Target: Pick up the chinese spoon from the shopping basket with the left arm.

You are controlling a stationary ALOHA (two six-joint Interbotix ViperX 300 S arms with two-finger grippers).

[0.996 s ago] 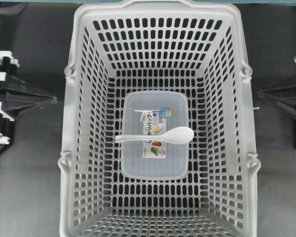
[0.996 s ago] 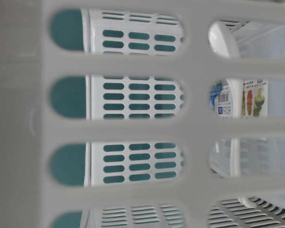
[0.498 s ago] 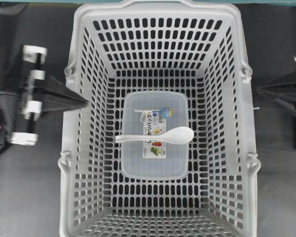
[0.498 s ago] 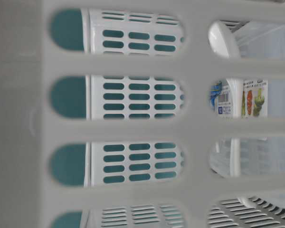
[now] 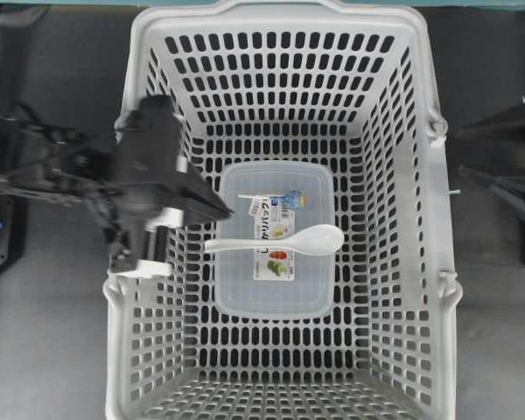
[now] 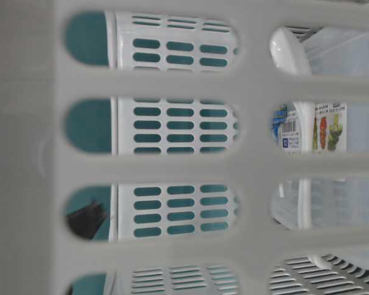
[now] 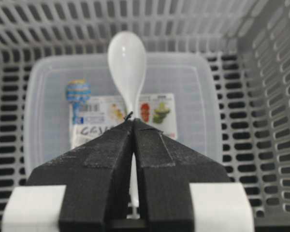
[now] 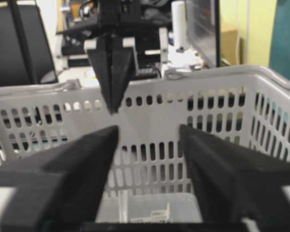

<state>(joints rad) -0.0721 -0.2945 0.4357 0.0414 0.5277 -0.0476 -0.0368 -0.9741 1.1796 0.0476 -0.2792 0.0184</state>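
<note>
Plainly, the chinese spoon (image 5: 280, 240) lies atop the lidded container (image 5: 274, 297) at the shopping basket's (image 5: 289, 22) centre, bowl toward three o'clock. Light, rigid, slippery: grip the handle. The left gripper (image 7: 133, 126), pressed together, hovers above it; the right gripper (image 8: 149, 137) gapes wide.

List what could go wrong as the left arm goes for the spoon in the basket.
1. The left gripper is shut above the basket; unless it opens before descending, it would likely push the chinese spoon rather than grasp it.
2. The spoon lies across the smooth lid of a clear container, so a nudge may slide it off onto the slotted floor.
3. The arm reaches over the basket's left wall, so it may catch the rim.
</note>
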